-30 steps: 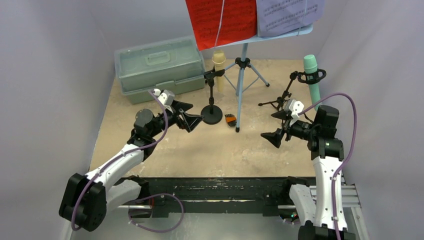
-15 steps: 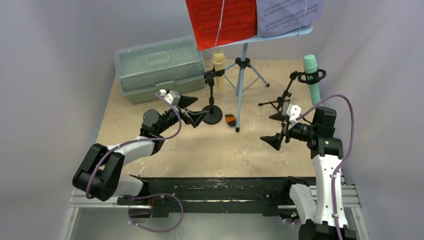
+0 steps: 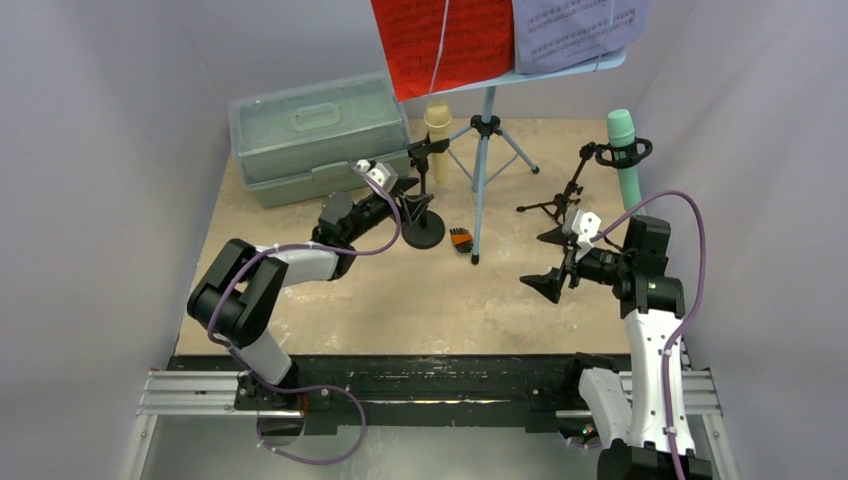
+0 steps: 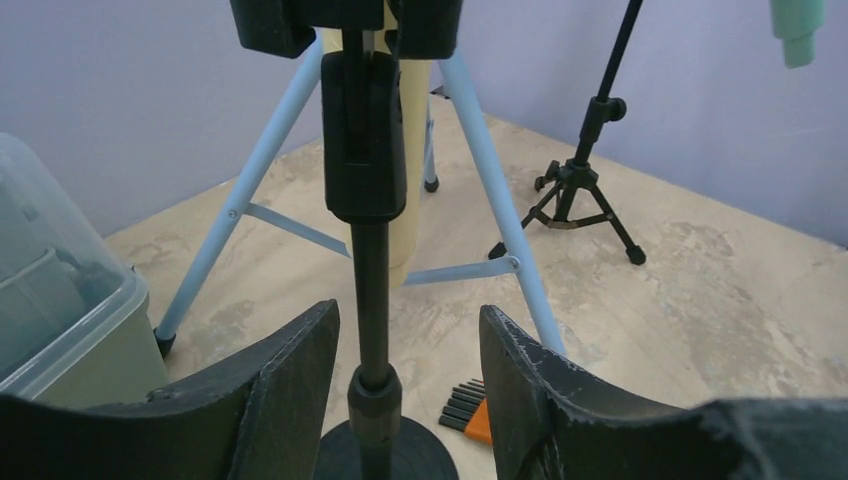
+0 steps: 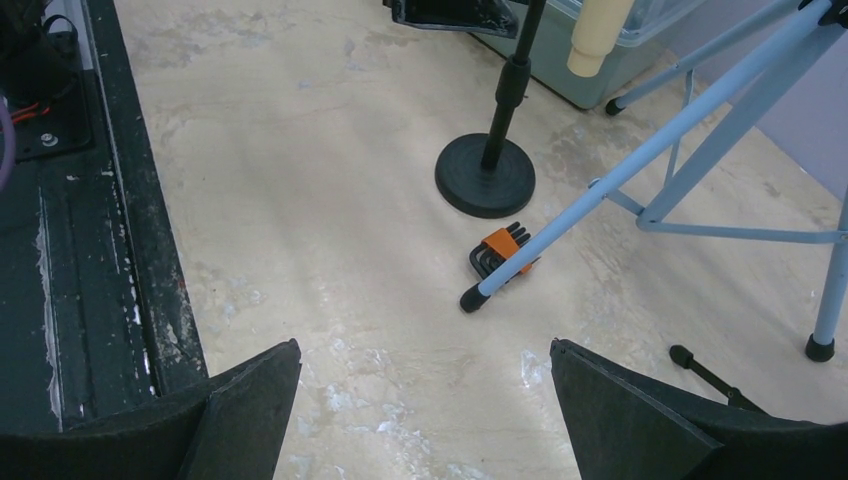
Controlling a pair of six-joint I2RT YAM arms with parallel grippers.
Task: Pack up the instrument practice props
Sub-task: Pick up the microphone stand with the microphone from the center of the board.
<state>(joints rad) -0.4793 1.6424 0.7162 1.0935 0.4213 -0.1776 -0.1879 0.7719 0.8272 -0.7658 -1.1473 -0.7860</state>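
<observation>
You are working on the first pickup of the pack-up: the round-base mic holder (image 3: 424, 228) is standing upright on the bench (image 3: 400, 300), just in front of the pale green case (image 3: 310, 135). The tan microphone (image 3: 437, 125) is sitting in the holder's clip.

Your left fingers (image 4: 290, 380) are spread open on either side of the holder's black pole, well up from the base, below the clip. In the left wrist view neither finger is touching the pole. Your right fingers (image 5: 250, 410) are also open and holding nothing. They are hovering over bare bench, well apart from the teal microphone (image 3: 625, 165) and its ring-top tripod holder (image 3: 575, 190).

The light-blue music rack (image 3: 486, 150) is standing behind, carrying the red sheet (image 3: 440, 40) and the purple sheet (image 3: 575, 30). A small orange-and-black tool (image 3: 460, 240) is lying beside the round base, near one rack leg.

Nothing looks packed yet. The next move probably calls for closing the left fingers squarely on the pole. Lift gently, because the microphone makes the holder top-heavy and could tip or slip. The case lid appears shut, so it will likely need opening.
</observation>
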